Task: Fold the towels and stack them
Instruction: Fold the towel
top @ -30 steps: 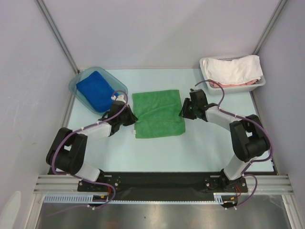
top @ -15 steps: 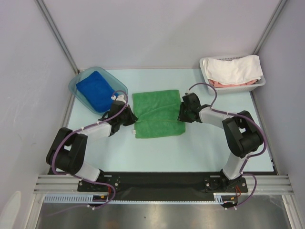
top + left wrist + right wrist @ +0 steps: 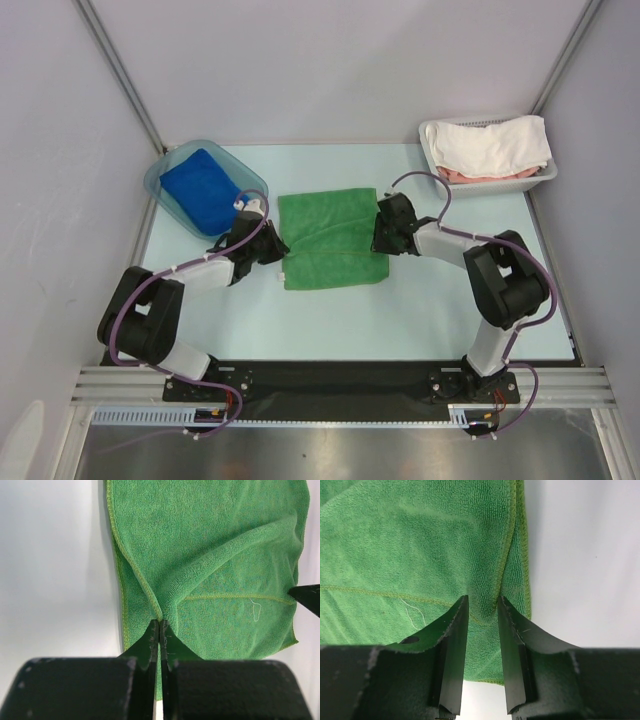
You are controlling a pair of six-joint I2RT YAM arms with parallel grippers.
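Table [image 3: 420,300]: creased green towel [image 3: 330,240], L gripper [image 3: 160,625] pinches edge; R gripper [image 3: 482,602] agape, maybe touching.

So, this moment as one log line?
left gripper shut on green towel | right gripper open over its right edge | blue towel in tub

The right gripper [image 3: 380,234] moved left and sank onto the green towel's [image 3: 330,240] right edge, jaws straddling its hem.
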